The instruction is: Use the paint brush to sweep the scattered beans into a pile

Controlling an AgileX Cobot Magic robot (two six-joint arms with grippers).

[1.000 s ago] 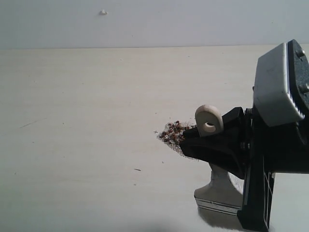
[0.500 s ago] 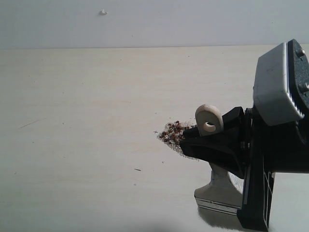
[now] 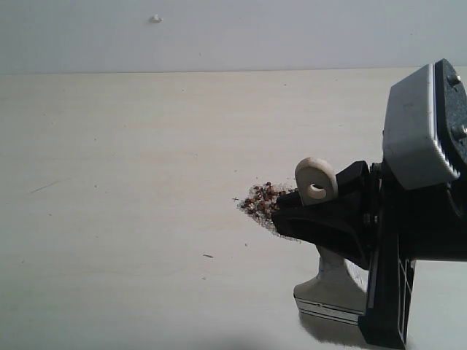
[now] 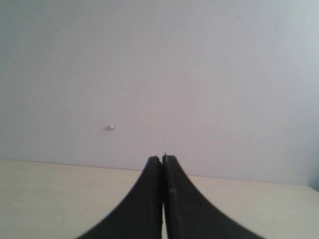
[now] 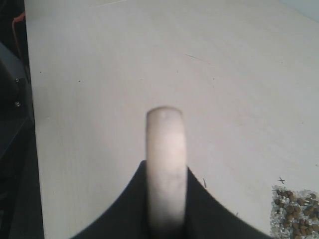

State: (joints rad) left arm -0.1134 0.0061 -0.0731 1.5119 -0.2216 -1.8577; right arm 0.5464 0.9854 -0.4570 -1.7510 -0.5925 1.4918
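Pale tabletop [image 3: 109, 182] — pile [image 3: 261, 200] just beside right jaws clamping paint brush [image 3: 310, 172] handle.

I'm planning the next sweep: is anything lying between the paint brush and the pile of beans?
Nothing visible does. The right gripper holds the paint brush handle-up, close beside the pile. No object shows on the table between them, though the gripper hides part of that stretch.
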